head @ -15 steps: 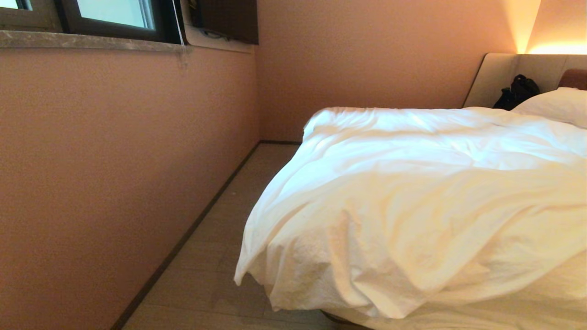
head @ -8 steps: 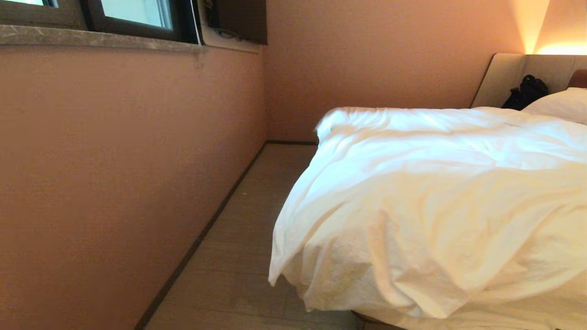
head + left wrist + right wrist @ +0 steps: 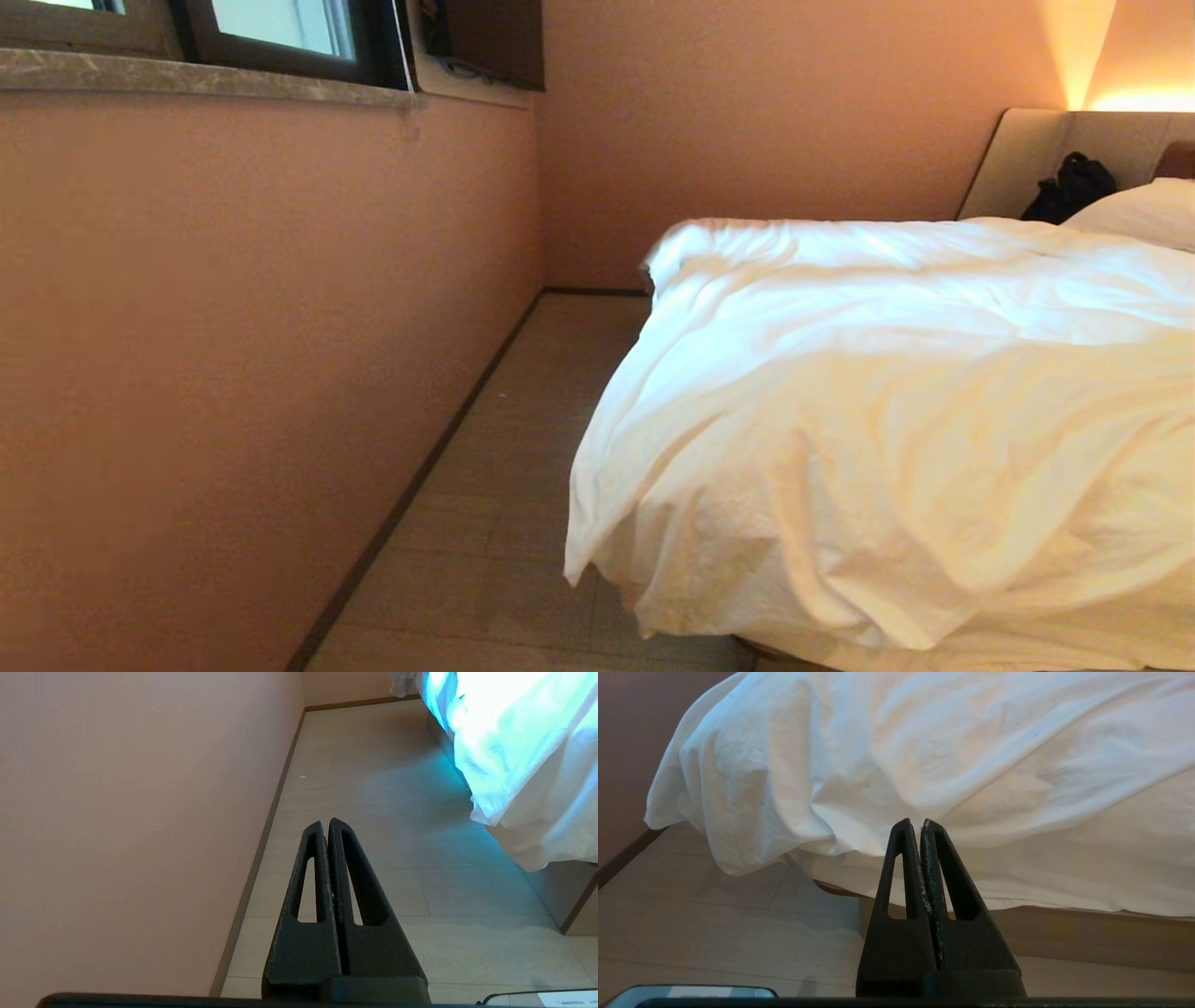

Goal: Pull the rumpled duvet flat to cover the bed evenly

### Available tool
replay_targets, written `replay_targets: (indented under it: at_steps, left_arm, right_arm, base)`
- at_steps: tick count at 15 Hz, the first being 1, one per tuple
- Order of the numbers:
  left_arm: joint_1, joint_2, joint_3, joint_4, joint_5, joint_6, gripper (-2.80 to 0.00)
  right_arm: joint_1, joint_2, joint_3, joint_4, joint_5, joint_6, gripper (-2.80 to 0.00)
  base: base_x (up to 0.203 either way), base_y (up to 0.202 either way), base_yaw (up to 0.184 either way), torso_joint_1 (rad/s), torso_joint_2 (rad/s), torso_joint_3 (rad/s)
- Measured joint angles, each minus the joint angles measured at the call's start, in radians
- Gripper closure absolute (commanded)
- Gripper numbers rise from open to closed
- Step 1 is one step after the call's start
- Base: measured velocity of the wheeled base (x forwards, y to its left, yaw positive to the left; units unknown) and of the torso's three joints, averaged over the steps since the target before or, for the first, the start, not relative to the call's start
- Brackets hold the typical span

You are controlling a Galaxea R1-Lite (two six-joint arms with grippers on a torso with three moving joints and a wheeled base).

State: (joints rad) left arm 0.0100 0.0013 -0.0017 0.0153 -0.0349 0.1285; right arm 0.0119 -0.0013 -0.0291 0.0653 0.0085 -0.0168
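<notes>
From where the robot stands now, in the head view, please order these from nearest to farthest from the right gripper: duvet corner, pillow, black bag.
Right gripper, shut, faces the bed's foot.
1. Duvet corner: hangs off the near left edge.
2. Pillow: far right, at the head.
3. Black bag: behind the pillow, against the headboard.

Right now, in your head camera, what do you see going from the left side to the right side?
Pink wall → floor → duvet hanging over the bed's corner → black bag → pillow by the headboard.
</notes>
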Motion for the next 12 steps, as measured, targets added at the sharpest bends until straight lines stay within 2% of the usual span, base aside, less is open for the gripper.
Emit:
replay_targets:
  at_steps: [4,12]
  left_arm:
    - [0.000,0.000,0.000,0.000,0.001,0.001,0.00]
    - [0.000,0.000,0.000,0.000,0.004,-0.005,0.00]
  right_arm:
    - [0.000,0.000,0.000,0.001,0.001,0.000,0.00]
    - [0.000,0.000,0.000,0.000,0.000,0.000,0.00]
  base:
    - [-0.023,0.000,0.000,0.004,0.00,0.000]
    - [-0.191,0.000,0.001,0.001,0.00,0.003]
